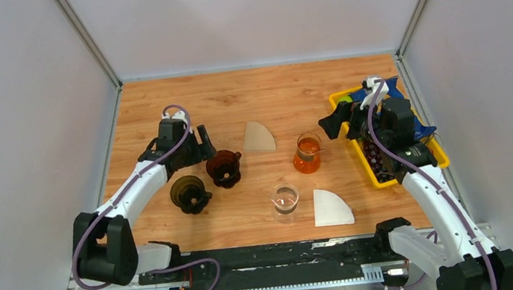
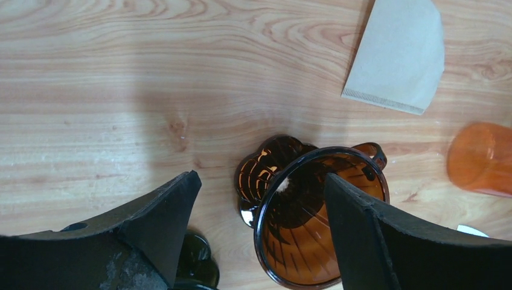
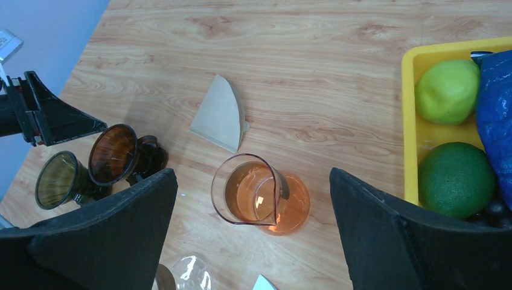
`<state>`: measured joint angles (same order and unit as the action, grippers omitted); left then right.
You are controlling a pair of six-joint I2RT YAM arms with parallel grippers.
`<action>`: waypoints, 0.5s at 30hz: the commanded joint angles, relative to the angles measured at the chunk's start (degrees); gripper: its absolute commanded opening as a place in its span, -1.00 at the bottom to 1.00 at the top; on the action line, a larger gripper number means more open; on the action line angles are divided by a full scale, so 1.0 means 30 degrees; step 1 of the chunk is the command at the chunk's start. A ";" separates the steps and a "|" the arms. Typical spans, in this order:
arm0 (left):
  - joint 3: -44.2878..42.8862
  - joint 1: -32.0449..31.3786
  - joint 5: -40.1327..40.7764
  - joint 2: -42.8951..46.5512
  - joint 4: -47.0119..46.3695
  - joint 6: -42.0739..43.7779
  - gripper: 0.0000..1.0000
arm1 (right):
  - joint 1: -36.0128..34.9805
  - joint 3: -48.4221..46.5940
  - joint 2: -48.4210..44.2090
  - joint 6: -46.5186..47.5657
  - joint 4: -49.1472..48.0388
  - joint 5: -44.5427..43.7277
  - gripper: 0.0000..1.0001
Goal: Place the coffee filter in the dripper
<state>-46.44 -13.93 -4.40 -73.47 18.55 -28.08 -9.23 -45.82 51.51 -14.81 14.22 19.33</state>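
The left gripper (image 2: 261, 177) is being held spread wide, empty, over the amber dripper (image 2: 314, 223); the right gripper (image 3: 252, 172) is also spread wide and empty, but near the orange beaker. The brown coffee filter (image 1: 258, 136) is being left flat on the table (image 1: 161, 97) nearby.

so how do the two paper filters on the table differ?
Colour: the brown filter is unbleached tan; the white filter is bright white.
Place: the brown filter lies farther back, between the amber dripper and the orange beaker; the white filter lies near the front edge, right of the clear glass.
Shared: both are folded fan shapes lying flat, neither in a dripper.
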 commanded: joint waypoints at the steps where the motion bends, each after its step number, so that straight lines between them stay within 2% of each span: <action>1: -0.1155 -0.0351 -0.0354 -0.0969 -0.0440 0.1036 0.64 | 0.0039 -0.1027 -0.0172 0.0390 0.0089 -0.0650 1.00; 5: -0.1406 -0.0731 -0.1027 -0.1791 -0.0418 0.1362 0.37 | 0.0046 -0.1046 -0.0284 0.0452 0.0122 -0.0776 1.00; 14: -0.0800 -0.1466 -0.0932 -0.2257 -0.0116 0.1836 0.06 | 0.0050 -0.1122 -0.0951 0.0777 0.0278 -0.1661 1.00; 15: -0.0761 -0.1512 -0.1022 -0.2257 -0.0168 0.1833 -0.02 | 0.0034 -0.1109 -0.0991 0.0765 0.0293 -0.1671 1.00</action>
<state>-48.49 -18.06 -6.66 -80.64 18.76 -23.83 -9.23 -46.57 50.15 -13.54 15.70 16.01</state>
